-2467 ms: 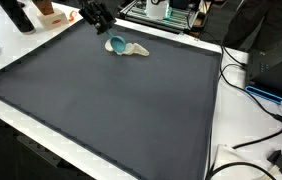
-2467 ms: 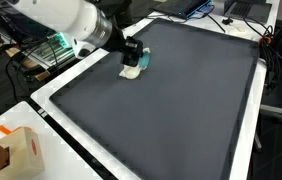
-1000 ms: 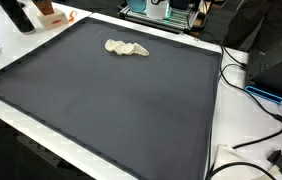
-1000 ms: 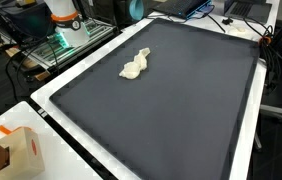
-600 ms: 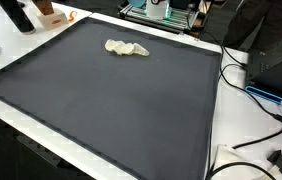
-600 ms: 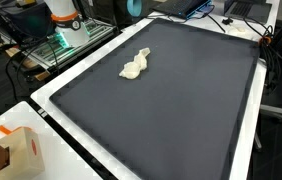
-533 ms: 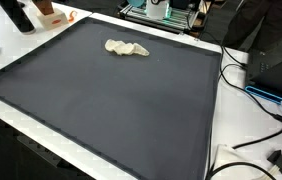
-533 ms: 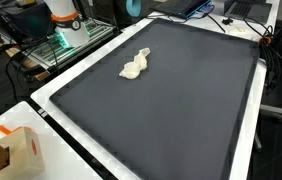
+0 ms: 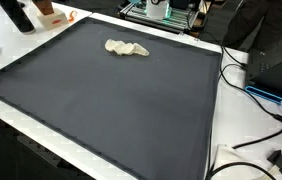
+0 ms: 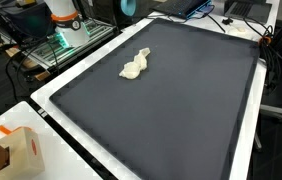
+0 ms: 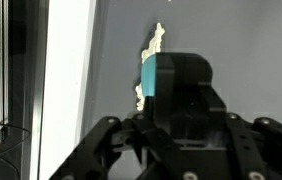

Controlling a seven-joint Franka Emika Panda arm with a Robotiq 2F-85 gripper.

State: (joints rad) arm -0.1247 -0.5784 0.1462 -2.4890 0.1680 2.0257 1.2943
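Note:
A crumpled cream cloth (image 9: 127,48) lies on the far part of the dark mat (image 9: 111,100), also seen in an exterior view (image 10: 134,66). In the wrist view my gripper (image 11: 179,80) hangs high above the mat, its black fingers closed round a teal cup (image 11: 150,78). The cloth (image 11: 155,42) shows directly beneath, partly hidden by the cup. A sliver of the teal cup (image 10: 128,5) shows at the top edge of an exterior view; the gripper itself is out of both exterior views.
A white table rim (image 10: 71,120) surrounds the mat. An orange and tan box (image 10: 16,150) stands at a near corner. The robot base (image 10: 65,18) and a metal rack (image 9: 161,12) lie behind the mat. Cables (image 9: 243,72) run along one side.
2.5 s ago the gripper was down at the cloth with the teal cup; it has since risen out of the exterior views with the cup. The cloth stays put.

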